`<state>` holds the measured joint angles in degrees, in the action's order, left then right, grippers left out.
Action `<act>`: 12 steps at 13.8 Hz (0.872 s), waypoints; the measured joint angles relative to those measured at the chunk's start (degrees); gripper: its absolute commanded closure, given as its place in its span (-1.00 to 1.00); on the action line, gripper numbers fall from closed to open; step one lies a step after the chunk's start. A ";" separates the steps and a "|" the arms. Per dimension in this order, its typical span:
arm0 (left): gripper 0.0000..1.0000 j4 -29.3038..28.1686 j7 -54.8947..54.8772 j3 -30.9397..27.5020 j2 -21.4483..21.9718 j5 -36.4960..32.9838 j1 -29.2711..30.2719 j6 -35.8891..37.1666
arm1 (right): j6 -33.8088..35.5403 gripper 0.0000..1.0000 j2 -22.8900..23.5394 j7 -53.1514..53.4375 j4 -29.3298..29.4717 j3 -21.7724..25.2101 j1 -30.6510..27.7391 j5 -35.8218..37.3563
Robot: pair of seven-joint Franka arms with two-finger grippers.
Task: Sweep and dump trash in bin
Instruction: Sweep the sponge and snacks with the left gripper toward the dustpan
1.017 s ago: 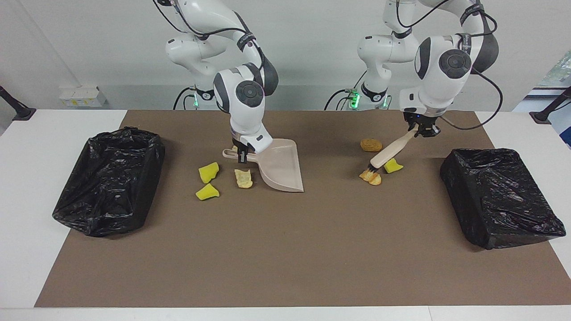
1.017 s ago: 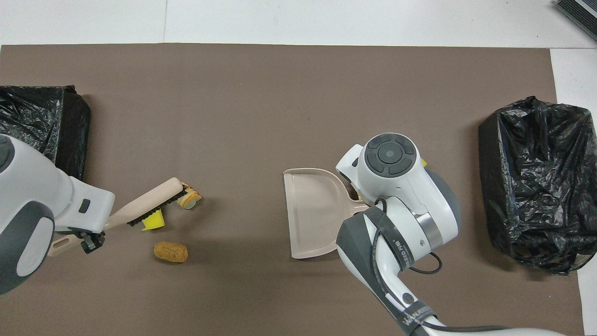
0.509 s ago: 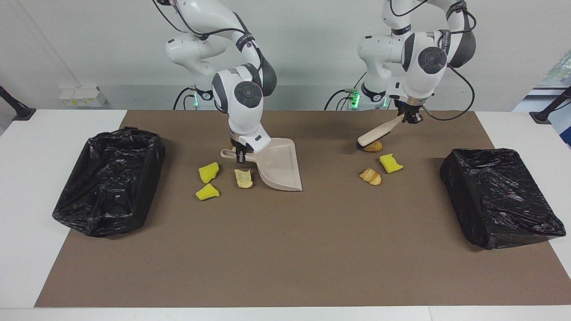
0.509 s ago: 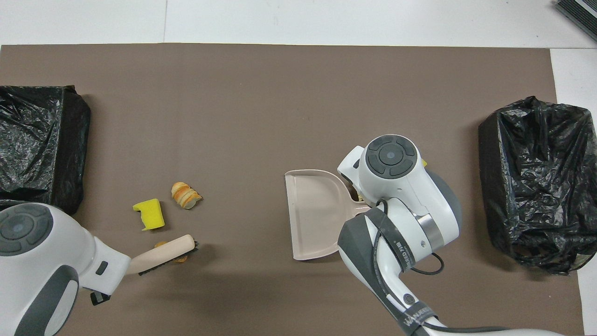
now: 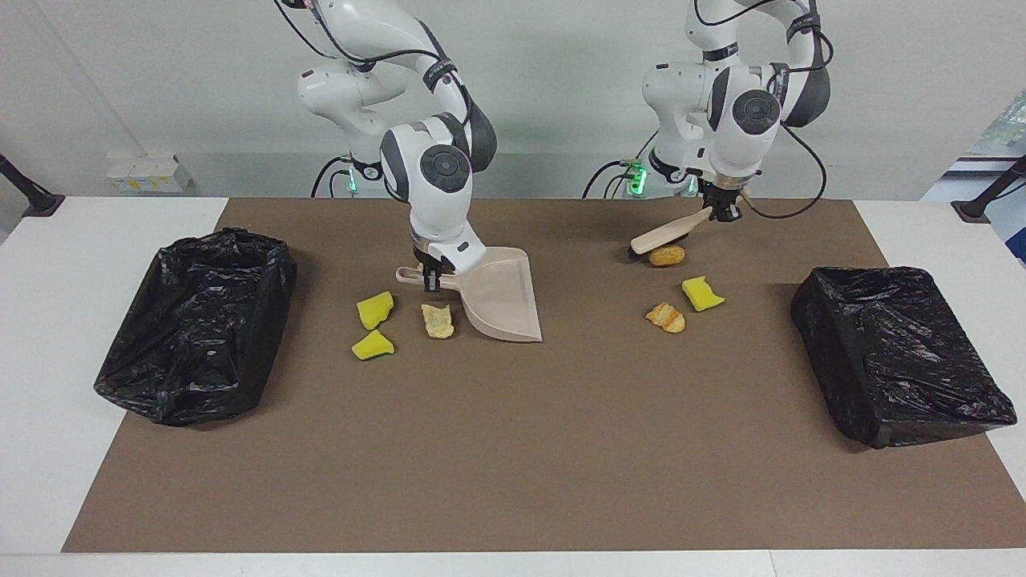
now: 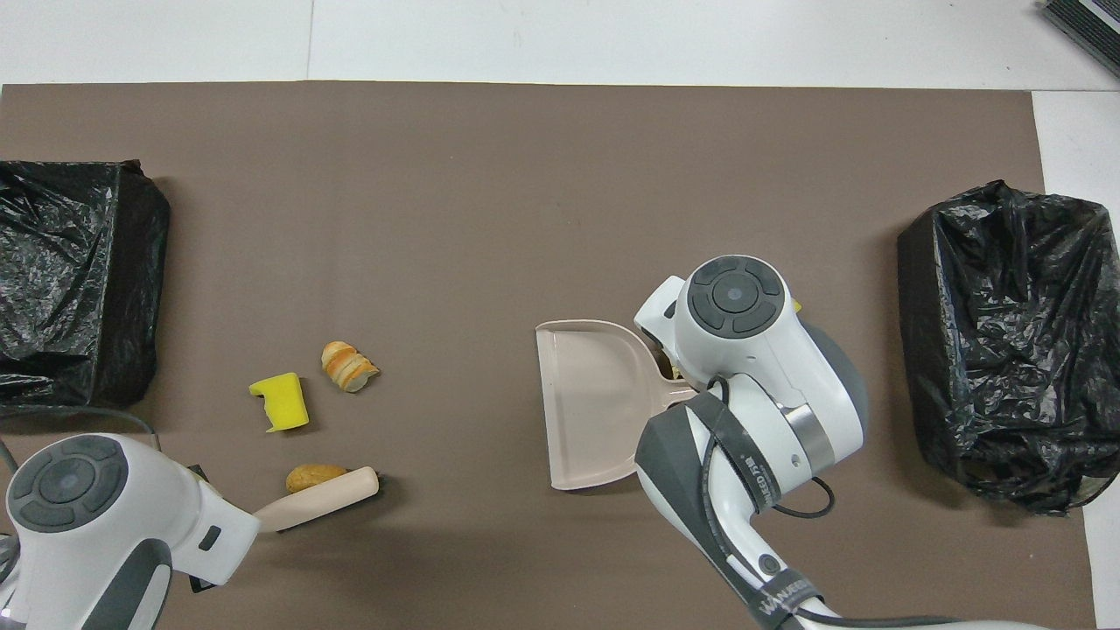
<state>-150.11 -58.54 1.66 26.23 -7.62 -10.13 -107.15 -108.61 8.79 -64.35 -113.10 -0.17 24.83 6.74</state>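
My left gripper (image 5: 725, 212) is shut on the handle of the beige brush (image 5: 669, 232), which slants down beside a golden-brown piece (image 5: 667, 256) of trash, on the side nearer to the robots. A yellow wedge (image 5: 703, 293) and a striped bread-like piece (image 5: 667, 317) lie a little farther out. My right gripper (image 5: 433, 278) is shut on the handle of the beige dustpan (image 5: 501, 300), whose lip rests on the mat. Two yellow wedges (image 5: 374, 309) (image 5: 371, 345) and a pale lump (image 5: 438, 320) lie beside the pan. In the overhead view the right arm hides them.
A black-bagged bin (image 5: 196, 328) stands at the right arm's end of the brown mat (image 5: 513, 449). A second one (image 5: 898, 353) stands at the left arm's end. In the overhead view the brush (image 6: 324, 499) covers part of the brown piece (image 6: 306, 477).
The left arm has drawn the brush back toward the robots, off the bread-like piece and yellow wedge, to the golden-brown piece. The dustpan has hardly shifted.
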 measured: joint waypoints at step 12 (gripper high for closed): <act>1.00 15.87 1.89 -1.22 -7.01 0.02 0.82 -0.96 | -0.06 1.00 -0.06 0.00 -0.24 0.00 -0.08 0.00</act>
<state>-134.24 -56.64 0.44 19.21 -7.60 -9.31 -108.12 -108.67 8.74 -64.35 -113.34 -0.17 24.75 6.74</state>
